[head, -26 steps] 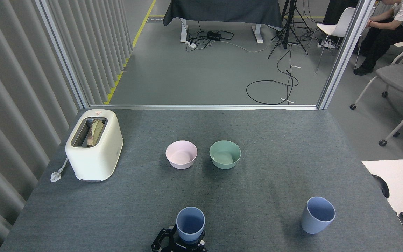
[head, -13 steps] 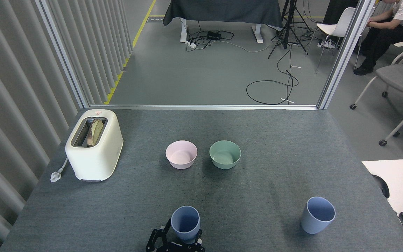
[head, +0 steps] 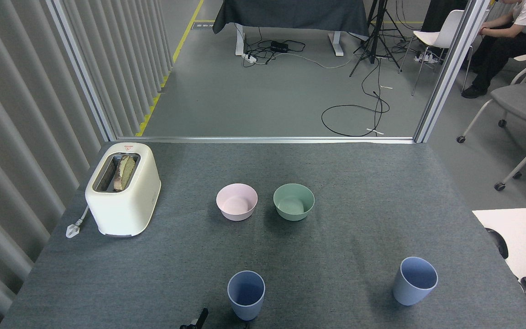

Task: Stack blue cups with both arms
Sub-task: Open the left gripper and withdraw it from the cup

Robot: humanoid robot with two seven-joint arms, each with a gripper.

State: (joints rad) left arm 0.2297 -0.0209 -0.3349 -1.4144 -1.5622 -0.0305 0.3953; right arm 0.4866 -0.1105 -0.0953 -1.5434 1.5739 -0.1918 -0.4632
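While the near blue cup point(head: 245, 294) stands free beside a claw point(head: 197, 319) whose spread you cannot tell, carry it upright over the right cup point(head: 414, 280).

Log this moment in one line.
near blue cup: upright, on table | right blue cup: upright, apart | left gripper: at bottom edge | stack: not done

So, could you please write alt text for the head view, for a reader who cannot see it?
Two blue cups stand upright and apart on a grey table, the left cup near the front edge and the right cup further right. Behind them sit a pink bowl, a green bowl and a white toaster.
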